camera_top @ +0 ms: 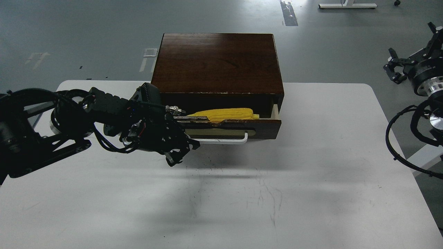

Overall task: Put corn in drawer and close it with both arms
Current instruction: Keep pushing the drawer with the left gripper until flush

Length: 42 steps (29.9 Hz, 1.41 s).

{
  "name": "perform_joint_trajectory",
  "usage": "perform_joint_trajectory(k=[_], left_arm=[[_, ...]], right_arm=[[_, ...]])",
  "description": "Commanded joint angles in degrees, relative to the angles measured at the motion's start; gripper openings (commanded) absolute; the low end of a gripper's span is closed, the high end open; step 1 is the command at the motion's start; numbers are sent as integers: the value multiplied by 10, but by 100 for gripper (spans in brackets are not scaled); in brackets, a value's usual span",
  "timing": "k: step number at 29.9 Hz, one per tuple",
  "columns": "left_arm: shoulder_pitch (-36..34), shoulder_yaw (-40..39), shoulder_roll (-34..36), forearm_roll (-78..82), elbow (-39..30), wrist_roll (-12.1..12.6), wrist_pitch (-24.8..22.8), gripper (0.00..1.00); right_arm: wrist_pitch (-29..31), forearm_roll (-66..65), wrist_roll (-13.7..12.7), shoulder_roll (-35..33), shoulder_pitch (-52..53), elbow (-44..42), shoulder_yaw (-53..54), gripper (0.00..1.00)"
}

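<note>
The dark brown drawer [228,128] is pulled out only a little from its cabinet [216,62] on the white table [311,180]. The yellow corn [225,113] lies lengthwise inside it, showing as a narrow strip above the chipped front edge. My left gripper [176,152] is against the left end of the drawer front, by the white bar handle [221,141]. It is dark and its fingers cannot be told apart. My right gripper [394,67] hangs off the table at the far right, its fingers spread and empty.
The cabinet stands at the table's back edge. Black cable loops [401,138] of the right arm hang beside the table's right edge. Grey floor lies beyond, with a white stand base [346,5] at top right.
</note>
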Motion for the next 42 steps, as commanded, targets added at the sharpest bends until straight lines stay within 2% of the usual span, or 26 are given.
perform_joint_trajectory(k=[1,13,32,42], left_arm=[[-4,-1,-12,0,11,0,0,0],[-12,-1,-27,0,60,-1,15,0],[-22,0,-36,0,69,0,15,0],[-23,0,-45,0,98,0,38,0]], right_arm=[[0,0,-1,0,0,1,0,100],[0,0,-1,-1,1,0,0,100],[0,-1,0,-1,0,-1,0,100],[0,-1,0,-2,1,-1,1,100]])
